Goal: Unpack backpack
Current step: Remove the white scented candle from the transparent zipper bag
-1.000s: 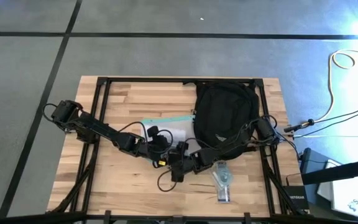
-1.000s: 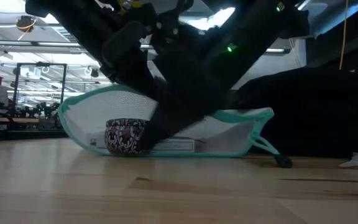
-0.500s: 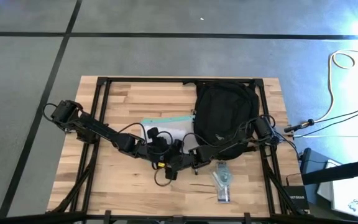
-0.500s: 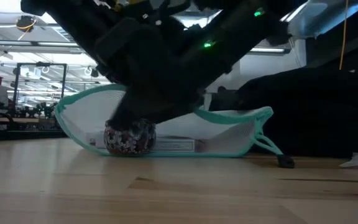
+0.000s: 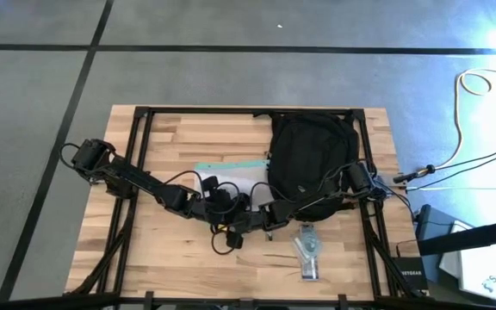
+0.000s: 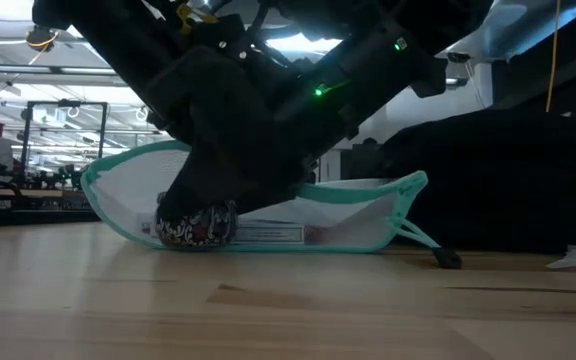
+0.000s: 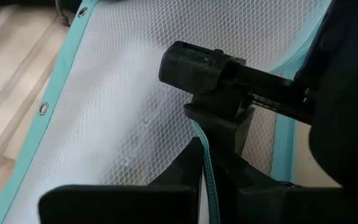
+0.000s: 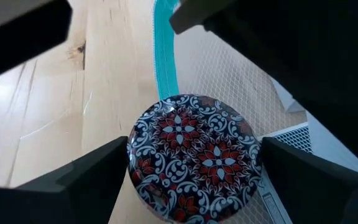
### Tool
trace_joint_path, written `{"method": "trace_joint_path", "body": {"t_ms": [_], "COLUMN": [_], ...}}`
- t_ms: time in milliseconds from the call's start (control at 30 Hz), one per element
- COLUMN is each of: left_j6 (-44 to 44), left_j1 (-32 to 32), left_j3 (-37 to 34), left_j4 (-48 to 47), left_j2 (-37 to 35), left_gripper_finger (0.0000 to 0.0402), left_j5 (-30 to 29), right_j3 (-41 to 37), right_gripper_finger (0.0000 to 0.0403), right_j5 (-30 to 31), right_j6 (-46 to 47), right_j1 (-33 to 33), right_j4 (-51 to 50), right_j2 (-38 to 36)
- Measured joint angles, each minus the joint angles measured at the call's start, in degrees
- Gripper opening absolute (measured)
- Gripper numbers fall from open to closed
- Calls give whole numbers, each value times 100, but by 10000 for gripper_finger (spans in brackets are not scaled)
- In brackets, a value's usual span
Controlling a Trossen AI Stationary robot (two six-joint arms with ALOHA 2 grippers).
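The right pincer [image 8: 191, 168] stands spread wide, its two dark fingers [image 8: 89, 177] on either side of a round tin with a dark lid patterned in red and white florals [image 8: 194, 155]; the fingers sit just beside the tin's rim, and whether they press on it cannot be told. In the low view the tin [image 6: 196, 222] rests at the near end of a clear mesh pouch edged in teal [image 6: 268, 210], right at the pouch's mouth, under the dark bulk of the arms. The right wrist view shows the teal edging running up from the tin and white mesh netting beside it, with the pale wood of the table [image 8: 61, 124] on the other side.

The left pincer [image 7: 202, 180] is pressed together on a thin teal cord [image 7: 205, 155] that belongs to the pouch, the white honeycomb mesh and teal border with small metal eyelets spreading out beyond it. A flat white printed item lies inside the pouch behind the tin in the low view; what it is cannot be read.

From above, both pincers meet at the middle of the wooden slatted table [image 5: 145, 258], at the near edge of the pouch [image 5: 231, 168]. The large black fabric backpack [image 5: 310, 159] lies flat just beside the pouch, towards the right arm's side and the far edge. A small clear plastic packet [image 5: 308, 250] lies near the front of the table, apart from the backpack.
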Motion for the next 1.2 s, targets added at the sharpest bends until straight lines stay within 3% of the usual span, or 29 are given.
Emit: {"method": "trace_joint_path", "body": {"t_ms": [300, 500, 800, 967, 1200], "left_j6": [-14, -3, 21, 132, 43], "left_j1": [0, 0, -7, -6, 24], "left_j3": [4, 9, 22, 48, 57], "left_j4": [-4, -9, -35, 77, 173], "left_j2": [0, 0, -5, -21, -41], "left_gripper_finger": [0, 0, 0, 0, 0], "left_j5": [17, 17, 60, -33, -117], "right_j3": [-4, -6, -17, -4, -26], "right_gripper_finger": [294, 286, 291, 291, 291], "right_j5": [-161, -273, -1055, -1972, -2344], "right_j6": [-15, -6, -71, -146, 6], "right_j1": [2, 2, 13, 119, 436], "right_j4": [-4, -4, -138, -375, -1195], "right_j2": [0, 0, -134, -337, -586]}}
